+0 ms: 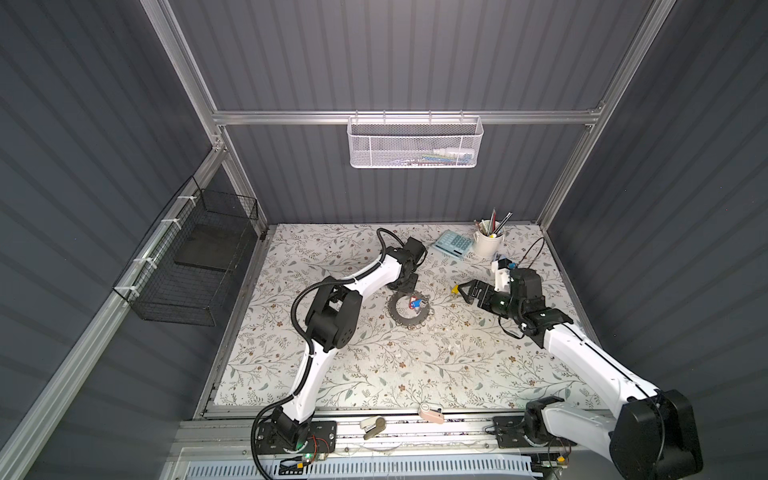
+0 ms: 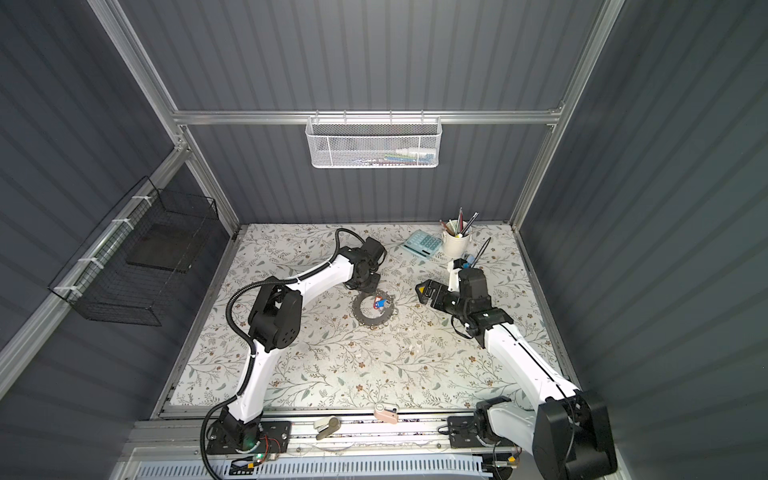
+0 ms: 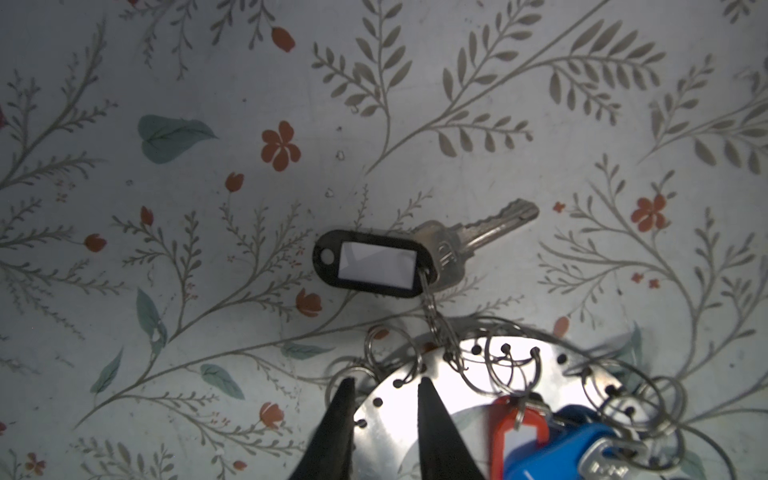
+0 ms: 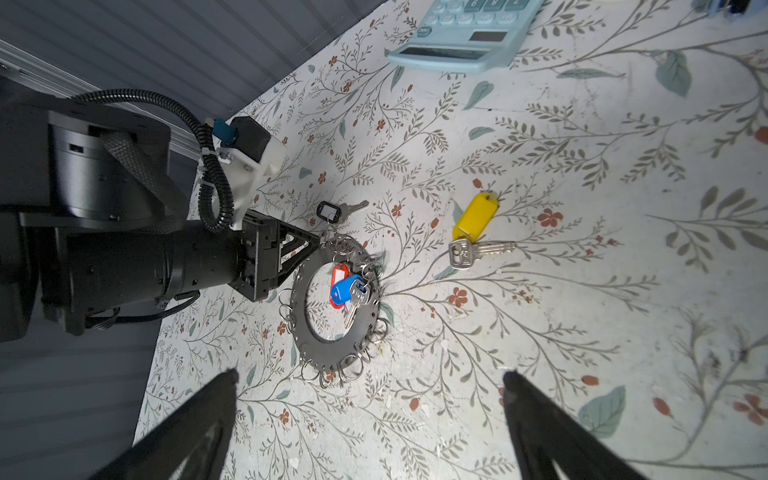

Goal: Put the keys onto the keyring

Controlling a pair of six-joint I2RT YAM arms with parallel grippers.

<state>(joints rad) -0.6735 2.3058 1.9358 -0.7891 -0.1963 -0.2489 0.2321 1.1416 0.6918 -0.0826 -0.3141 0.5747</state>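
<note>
Left gripper (image 3: 384,384) astride keyring (image 4: 328,345) rim, grip unclear; right gripper (image 4: 370,374) gaping. Yellow key (image 4: 486,249) light, slippery: I'd pinch tag (image 4: 473,214).

Robot lab test cell, alu frame (image 1: 282,117), grey ribbed wall panels (image 1: 374,54), floral tabletop (image 1: 415,365), 2 arms (image 1: 309,374)
</note>
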